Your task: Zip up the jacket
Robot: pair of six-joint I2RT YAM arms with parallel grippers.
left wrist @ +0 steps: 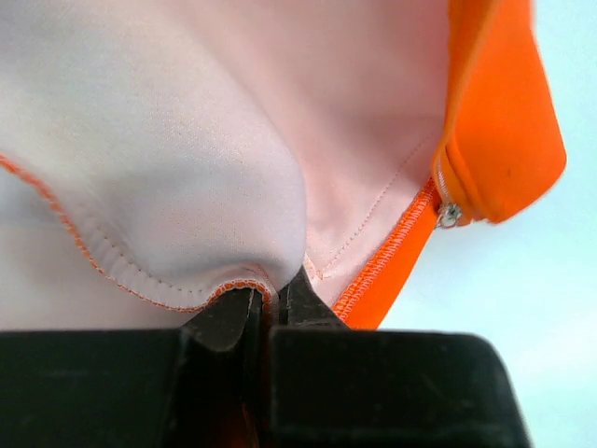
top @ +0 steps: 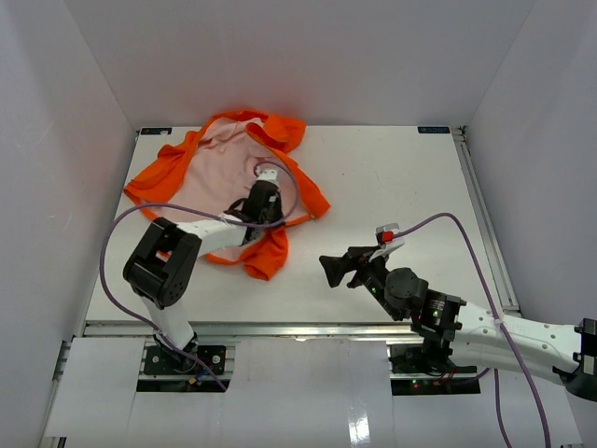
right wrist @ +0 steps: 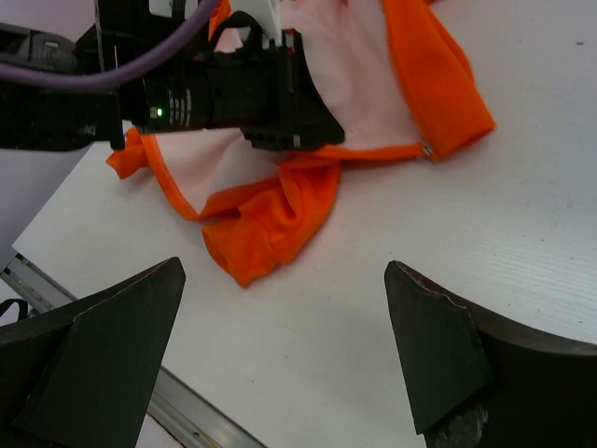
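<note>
White table (top: 401, 177), white walls (top: 280, 56) all round — my left claw (left wrist: 269, 301) pinches the jacket (top: 216, 166) hem; my right claw (right wrist: 284, 359) hangs spread.

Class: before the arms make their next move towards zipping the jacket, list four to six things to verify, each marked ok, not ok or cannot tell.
1. Left gripper shut on the hem of the jacket: ok.
2. Right gripper open, holding nothing: ok.
3. Zipper pull in view, at the bottom corner of one front edge: ok.
4. Front edges brought side by side: not ok; the jacket lies open with its lining facing up.
5. Other zipper half located: cannot tell.
</note>
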